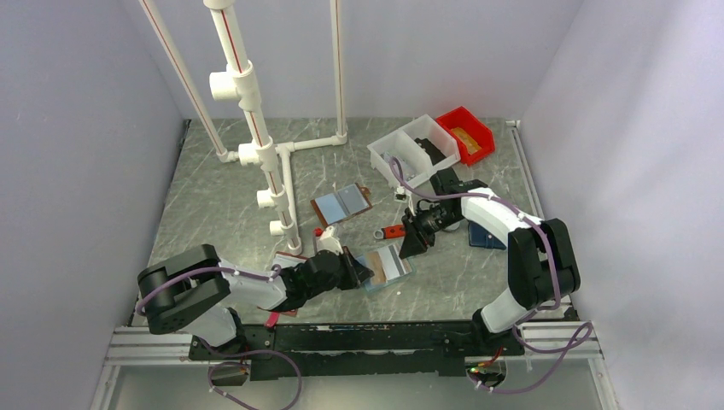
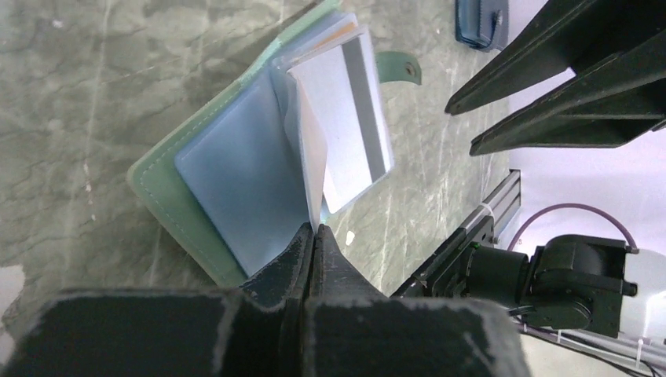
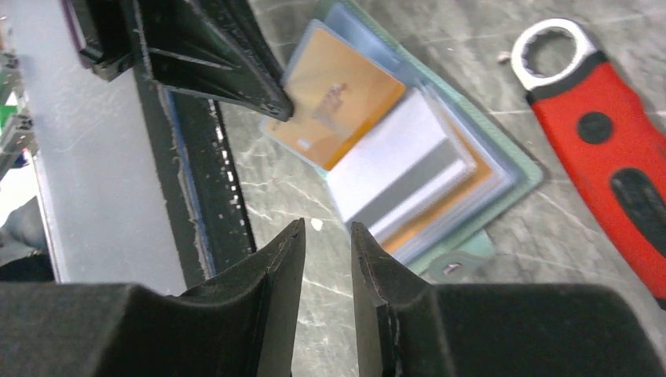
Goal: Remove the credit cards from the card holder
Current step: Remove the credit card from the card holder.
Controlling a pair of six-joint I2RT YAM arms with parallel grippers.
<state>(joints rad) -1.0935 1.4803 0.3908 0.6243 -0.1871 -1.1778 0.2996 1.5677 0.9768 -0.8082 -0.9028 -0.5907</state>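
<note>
Left gripper (image 2: 314, 245): clenched tight. We judged it was pinching the edge of a clear leaf at the holder's left end.
Holder (image 2: 155, 192): it lay open and flat on the table (image 1: 213, 205), between the two grippers. Its long axis ran across from the left arm toward the right, a touch skewed.
Orange card (image 3: 338, 94): it sat in the leaf by the left tips, with one corner touching them.
White card (image 3: 400, 173): grey-striped, it lay on the right-hand panel with more orange edges stacked beneath it. Every card we could see was in a sleeve.
Right gripper (image 3: 326, 255): its fingers were a narrow slot apart with nothing between them. It was near the holder's right end, not touching, and the cards lay straight ahead of the tips.
Wrench (image 3: 605, 133): red-handled, it lay beside the holder on the far side, apart from it.
Coming move: we reckoned the right arm was the one to pull. The left was pinning the holder, and the white card's free edge faced the right tips.
Left wrist view: it showed the pinch and the leaf standing up off the panel, but the orange face was hidden.
Right wrist view: it showed the card faces and the gap left to close, though the left's pinch point was only half seen.
</note>
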